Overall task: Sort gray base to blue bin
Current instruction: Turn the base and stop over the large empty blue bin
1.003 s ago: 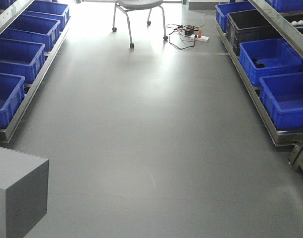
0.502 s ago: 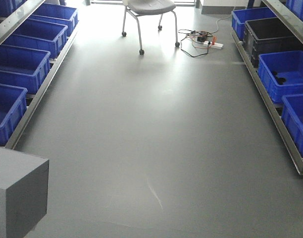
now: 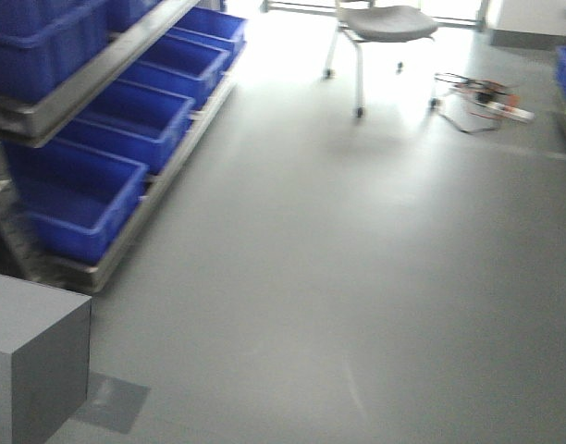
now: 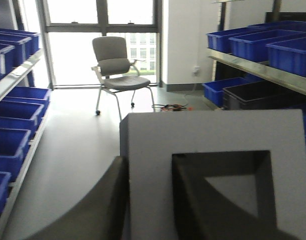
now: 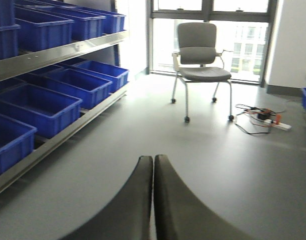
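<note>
Rack [image 3: 149,199] swung nearer, floor [image 3: 357,277] open; left gripper [image 4: 148,200] clamps gray base [image 4: 213,130], right gripper [image 5: 153,200] pinched.

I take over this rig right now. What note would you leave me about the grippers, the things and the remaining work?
Left gripper: shut on one wall of the matte gray cube-like base, one finger inside its square recess.
Right gripper: shut, empty.
The nearest deep blue plastic bin stands on the low rack shelf at the left, apart from the base.
Done: base picked up.
To do: approach a bin, lower the base in, open.
</note>
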